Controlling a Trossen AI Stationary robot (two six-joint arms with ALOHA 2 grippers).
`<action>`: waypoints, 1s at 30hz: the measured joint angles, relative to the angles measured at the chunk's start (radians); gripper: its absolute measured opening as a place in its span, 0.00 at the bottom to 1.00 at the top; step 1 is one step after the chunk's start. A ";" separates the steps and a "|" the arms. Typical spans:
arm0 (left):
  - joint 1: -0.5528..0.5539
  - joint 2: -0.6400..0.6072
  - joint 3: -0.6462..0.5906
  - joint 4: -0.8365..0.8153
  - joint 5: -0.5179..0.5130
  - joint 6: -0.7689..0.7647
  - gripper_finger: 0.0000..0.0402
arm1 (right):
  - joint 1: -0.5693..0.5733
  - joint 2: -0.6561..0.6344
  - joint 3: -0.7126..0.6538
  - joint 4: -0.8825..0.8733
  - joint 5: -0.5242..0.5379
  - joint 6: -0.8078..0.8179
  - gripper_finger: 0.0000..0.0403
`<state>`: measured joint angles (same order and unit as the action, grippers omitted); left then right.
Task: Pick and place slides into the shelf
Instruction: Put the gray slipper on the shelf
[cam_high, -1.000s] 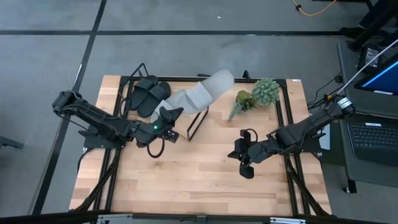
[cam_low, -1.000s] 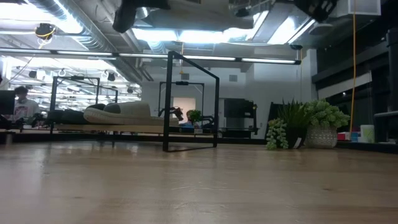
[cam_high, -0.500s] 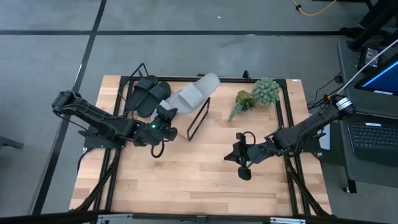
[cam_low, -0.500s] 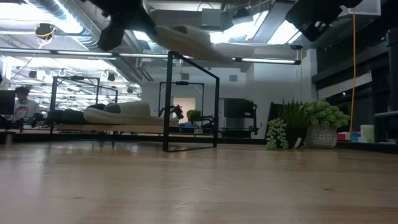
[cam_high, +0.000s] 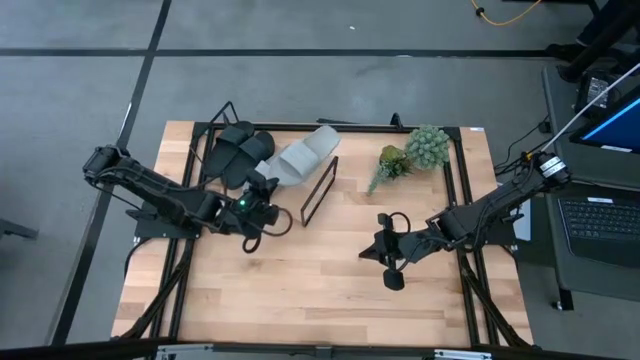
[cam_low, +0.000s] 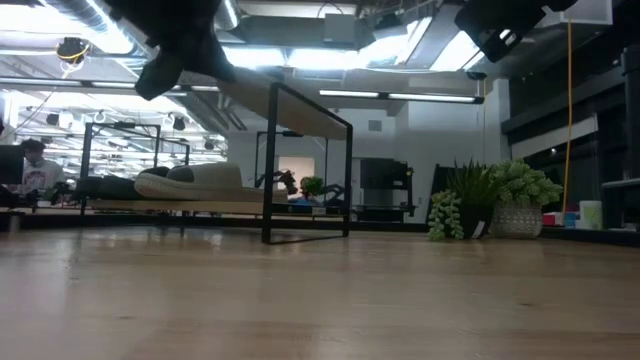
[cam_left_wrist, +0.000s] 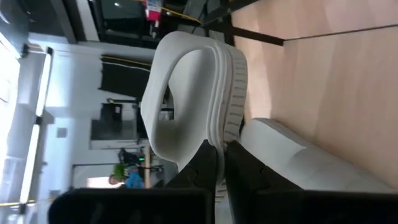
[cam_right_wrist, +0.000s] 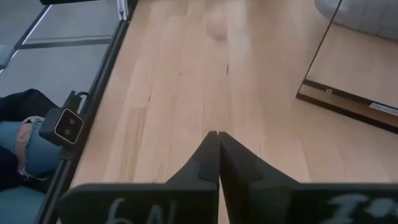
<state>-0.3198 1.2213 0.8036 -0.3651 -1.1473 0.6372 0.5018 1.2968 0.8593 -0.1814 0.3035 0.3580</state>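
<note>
The wooden table (cam_high: 300, 290) lies bare along its near edge. Above its right middle hovers the right gripper (cam_high: 385, 250), its fingers (cam_right_wrist: 211, 155) pressed together with nothing between them, pointing toward the table's centre. The left gripper (cam_high: 262, 203) sits farther back, left of centre, and pinches the edge of a light grey slide (cam_left_wrist: 193, 99), so the sandal hangs off the fingertips, turned on its side in the left wrist view. From above, this slide (cam_high: 305, 155) reaches up and away from the gripper over the shelf (cam_high: 318, 190), close to the black wire end loop (cam_low: 305, 165). A second light grey slide (cam_left_wrist: 298, 155) lies flat on the shelf board just beside the held one. Farther back on the left, two black slides (cam_high: 240, 152) rest side by side on the shelf. At the far right of the table stands a small potted plant (cam_high: 412, 152). Beyond the table's right side, a laptop (cam_high: 600, 225) sits open.
</note>
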 joint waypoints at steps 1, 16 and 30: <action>0.000 0.000 0.000 -0.008 0.015 -0.024 0.02 | 0.000 0.000 0.000 0.000 0.000 0.000 0.01; -0.067 0.003 0.000 -0.111 0.117 -0.260 0.02 | 0.000 0.000 0.000 0.000 0.000 -0.027 0.01; -0.118 0.032 0.000 -0.204 0.191 -0.535 0.02 | 0.000 0.000 0.001 0.007 0.000 -0.039 0.01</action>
<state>-0.4380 1.2531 0.8038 -0.5689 -0.9565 0.1027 0.5014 1.2964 0.8604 -0.1742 0.3035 0.3186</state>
